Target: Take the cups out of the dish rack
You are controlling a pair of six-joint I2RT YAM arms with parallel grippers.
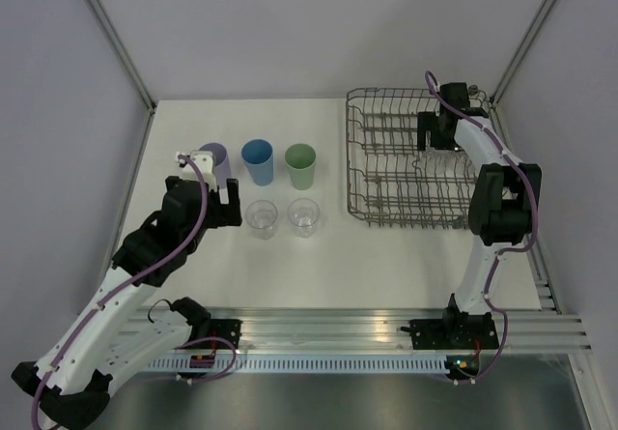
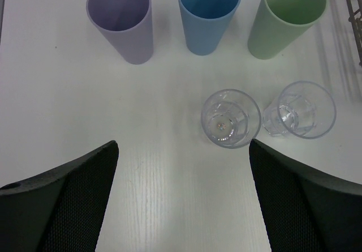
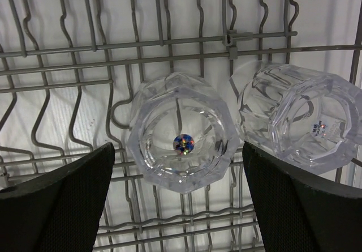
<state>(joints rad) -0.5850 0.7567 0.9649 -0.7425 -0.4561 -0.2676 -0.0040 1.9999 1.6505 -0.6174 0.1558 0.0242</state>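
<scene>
Jaws released on both arms. Right gripper [image 3: 176,150] hangs centred over one glass [image 3: 181,133] in the rack [image 1: 396,174], second glass [image 3: 300,124] beside it. Left gripper [image 2: 183,144] empty, five cups [image 2: 231,119] ahead on table [image 2: 169,195].

Top external: high, behind both bases, looking down on the whole table [image 1: 290,275]; left wrist: close, steep down past left fingers [image 2: 68,201], blue tumbler [image 2: 208,15] ahead of them, also in top view; right wrist: very close over dish rack [image 3: 169,54], clear glass [image 3: 182,133] between right fingers [image 3: 56,206]; rack shared with top.

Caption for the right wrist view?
Open right gripper over one clear glass, a second glass beside it, both in the rack.
</scene>
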